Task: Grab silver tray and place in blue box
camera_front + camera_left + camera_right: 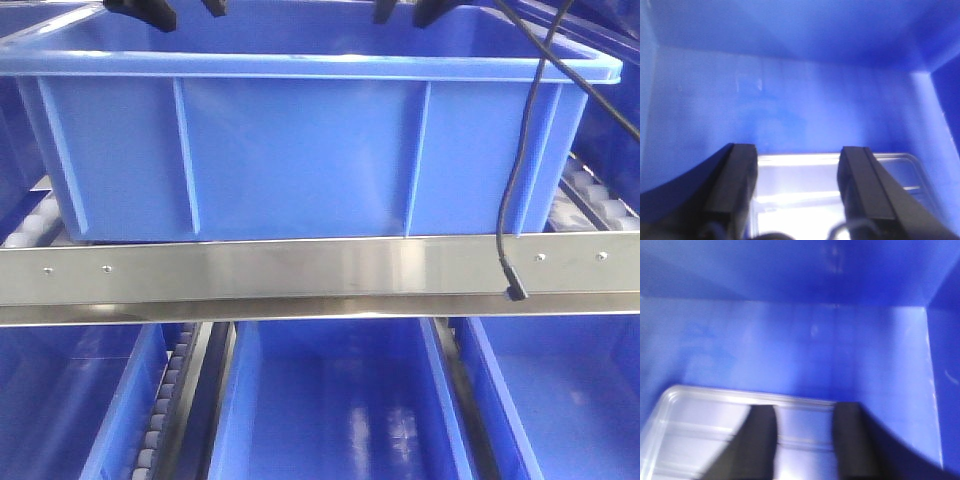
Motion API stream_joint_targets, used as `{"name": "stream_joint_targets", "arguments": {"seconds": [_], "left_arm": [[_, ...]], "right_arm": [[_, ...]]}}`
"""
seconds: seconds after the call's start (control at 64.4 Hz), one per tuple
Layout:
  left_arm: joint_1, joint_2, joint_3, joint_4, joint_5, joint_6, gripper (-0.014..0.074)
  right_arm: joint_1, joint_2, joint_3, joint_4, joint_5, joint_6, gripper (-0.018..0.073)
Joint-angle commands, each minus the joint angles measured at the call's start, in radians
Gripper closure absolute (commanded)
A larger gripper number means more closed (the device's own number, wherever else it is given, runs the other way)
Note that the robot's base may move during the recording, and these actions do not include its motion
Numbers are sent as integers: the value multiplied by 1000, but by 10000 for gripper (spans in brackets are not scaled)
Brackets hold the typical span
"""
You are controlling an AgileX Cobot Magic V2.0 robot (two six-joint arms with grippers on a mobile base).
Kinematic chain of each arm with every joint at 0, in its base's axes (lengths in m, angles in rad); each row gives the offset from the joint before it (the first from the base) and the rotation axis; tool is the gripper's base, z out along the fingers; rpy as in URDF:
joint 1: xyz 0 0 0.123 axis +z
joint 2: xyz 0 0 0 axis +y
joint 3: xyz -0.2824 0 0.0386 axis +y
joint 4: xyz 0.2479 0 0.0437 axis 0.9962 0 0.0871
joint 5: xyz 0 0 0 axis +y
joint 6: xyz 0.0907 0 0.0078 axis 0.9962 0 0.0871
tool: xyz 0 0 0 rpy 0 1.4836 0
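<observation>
Front camera shows the blue box (300,150) sitting on a steel rail (320,275), its ribbed wall facing out, with a black cable (520,180) hanging down over its right side. Only the dark tips of my two grippers poke in above the rim, left gripper (165,10) and right gripper (410,10).

Through my left wrist view, my left gripper (797,200) has its fingers spread wide, and the silver tray (800,185) shows in the gap between them, lying inside the box. I cannot tell whether the fingers touch it.

My right wrist view is blurred; my right gripper (802,445) also stands parted, nothing clamped between the fingers, with the tray (695,425) below, near the box's floor.
</observation>
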Motion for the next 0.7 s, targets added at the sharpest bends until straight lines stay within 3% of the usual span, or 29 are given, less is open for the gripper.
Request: {"name": "stream_joint_targets", "arguments": {"seconds": [0.0, 0.047, 0.124, 0.295, 0.404, 0.544, 0.683], "left_arm": [[1, -76, -38, -6, -80, -6, 520], [1, -86, -38, -6, -74, -6, 619], [-1, -89, -38, -6, -91, -6, 580], [5, -90, -38, 2, -131, -6, 587], [-4, -137, -18, 79, -108, -4, 592], [-16, -236, 125, 106, -144, -4, 592], [-16, -371, 370, 110, -338, -4, 592]], "right_arm": [[-6, -78, -42, -26, -101, -10, 421], [-5, -90, -42, -26, -99, -10, 529], [-6, -98, -42, -26, -111, -10, 482], [-14, -107, -42, -26, -159, -10, 494], [-13, -148, -25, -40, -217, -19, 508], [-12, -254, 142, -77, -363, -30, 508], [-12, -404, 420, -145, -580, -30, 508]]}}
